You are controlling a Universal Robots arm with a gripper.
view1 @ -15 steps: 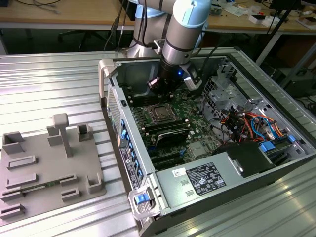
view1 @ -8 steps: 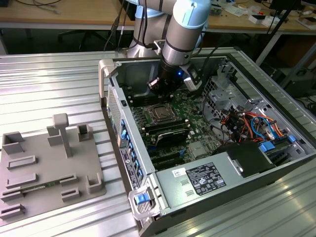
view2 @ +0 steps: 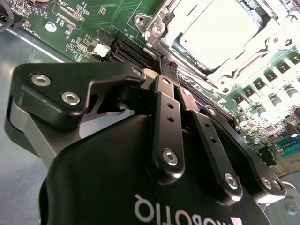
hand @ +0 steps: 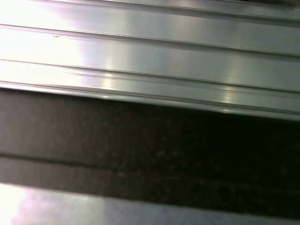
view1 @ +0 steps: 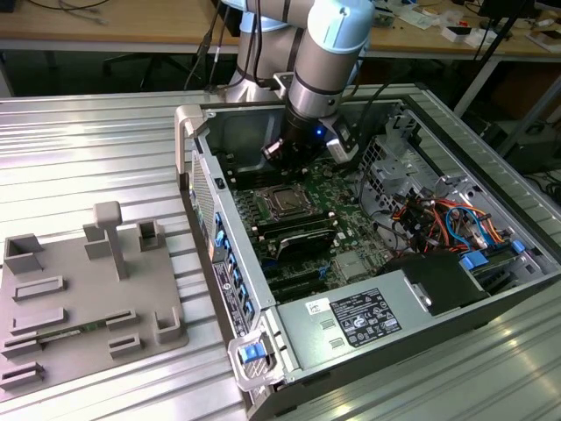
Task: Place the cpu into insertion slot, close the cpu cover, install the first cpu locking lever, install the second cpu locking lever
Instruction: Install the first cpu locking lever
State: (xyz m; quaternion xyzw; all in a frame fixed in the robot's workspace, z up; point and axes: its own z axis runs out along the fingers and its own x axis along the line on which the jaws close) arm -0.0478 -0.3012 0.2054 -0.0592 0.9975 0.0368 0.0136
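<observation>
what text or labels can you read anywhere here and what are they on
No text can be quoted with confidence.
Big white label on the power supply: print too small to read.
Small white sticker beside it: too small to read.
Gripper body: white lettering, upside down and cut off by the picture's edge, not readable whole.
Circuit board: tiny white markings, too small to read.

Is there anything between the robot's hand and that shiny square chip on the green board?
In the second wrist view, the hand with fingers together sits just short of the cpu. Between them lie the silver frame of the cpu cover and a strip of green board.
</observation>
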